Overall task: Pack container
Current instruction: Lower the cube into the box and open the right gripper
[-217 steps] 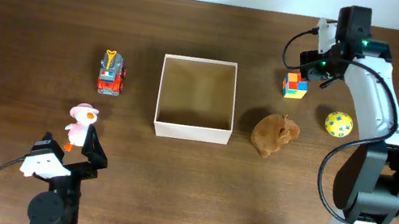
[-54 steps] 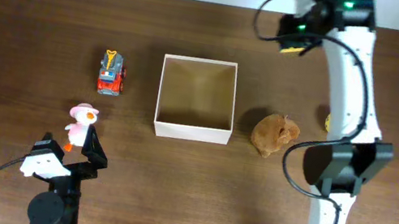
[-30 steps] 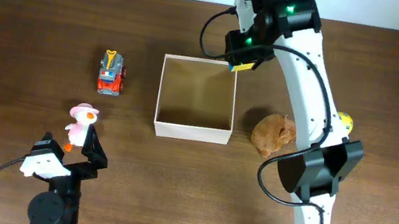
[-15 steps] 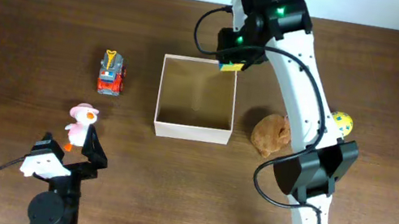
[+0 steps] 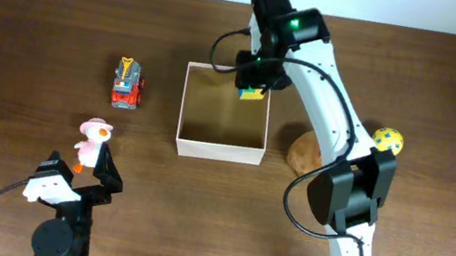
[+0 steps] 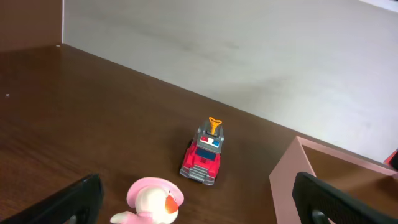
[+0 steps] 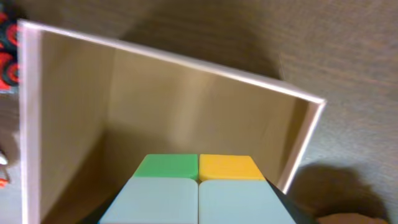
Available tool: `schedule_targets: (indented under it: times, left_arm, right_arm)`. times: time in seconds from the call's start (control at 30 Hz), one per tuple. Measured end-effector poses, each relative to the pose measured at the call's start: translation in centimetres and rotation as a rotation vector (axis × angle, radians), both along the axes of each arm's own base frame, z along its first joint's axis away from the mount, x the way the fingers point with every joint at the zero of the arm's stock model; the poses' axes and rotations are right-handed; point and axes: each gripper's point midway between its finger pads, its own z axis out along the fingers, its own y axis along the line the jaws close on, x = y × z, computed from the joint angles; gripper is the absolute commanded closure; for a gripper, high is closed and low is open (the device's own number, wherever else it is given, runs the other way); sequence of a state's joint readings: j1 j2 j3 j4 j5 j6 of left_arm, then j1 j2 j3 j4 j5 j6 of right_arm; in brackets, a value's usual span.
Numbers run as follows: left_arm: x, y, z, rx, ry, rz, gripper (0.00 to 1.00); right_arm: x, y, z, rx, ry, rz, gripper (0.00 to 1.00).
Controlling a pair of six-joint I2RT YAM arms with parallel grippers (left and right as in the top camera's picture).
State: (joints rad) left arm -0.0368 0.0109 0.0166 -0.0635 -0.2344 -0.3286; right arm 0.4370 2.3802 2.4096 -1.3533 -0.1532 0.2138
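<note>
Jaws of the right gripper [image 5: 253,83] are clamped on the multicoloured cube [image 7: 199,186], above the far right corner of the white-walled container [image 5: 217,152] at mid-table. Let go this near the rim, the cube could clip the wall and tumble outside. The left gripper [image 6: 199,208] gapes wide, holding nothing, beside the duck toy [image 6: 152,199].

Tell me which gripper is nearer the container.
Right. The right gripper, holding the colored cube, hangs over the container's far right corner; the left gripper is well off to its near left, by the pink duck.

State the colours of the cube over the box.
The cube shows green, yellow and pale blue squares; right wrist view best.
</note>
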Motion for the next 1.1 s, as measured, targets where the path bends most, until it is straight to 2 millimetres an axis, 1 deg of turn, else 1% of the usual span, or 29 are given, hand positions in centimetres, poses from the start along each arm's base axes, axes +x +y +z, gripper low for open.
schedule_targets:
  times: [0.23, 0.37, 0.63, 0.97, 1.07, 1.1]
  left_arm:
    - [0.0, 0.0, 0.0, 0.000, 0.000, 0.000, 0.01]
    - [0.0, 0.0, 0.0, 0.000, 0.000, 0.000, 0.01]
    - [0.0, 0.0, 0.0, 0.000, 0.000, 0.000, 0.01]
    - [0.0, 0.0, 0.0, 0.000, 0.000, 0.000, 0.01]
    - [0.0, 0.0, 0.0, 0.000, 0.000, 0.000, 0.01]
    - [0.0, 0.0, 0.0, 0.000, 0.000, 0.000, 0.01]
  right_arm:
    - [0.1, 0.1, -2.8, -0.007, 0.018, -0.005, 0.64]
    - [0.5, 0.3, -3.6, -0.001, 0.008, -0.010, 0.64]
    - [0.9, 0.4, -3.8, 0.004, -0.006, -0.013, 0.64]
    - [1.1, -0.1, -3.9, -0.024, -0.019, -0.021, 0.64]
    - [1.2, -0.3, -3.9, -0.037, -0.025, -0.024, 0.64]
    - [1.2, -0.3, -3.9, -0.039, -0.026, -0.025, 0.62]
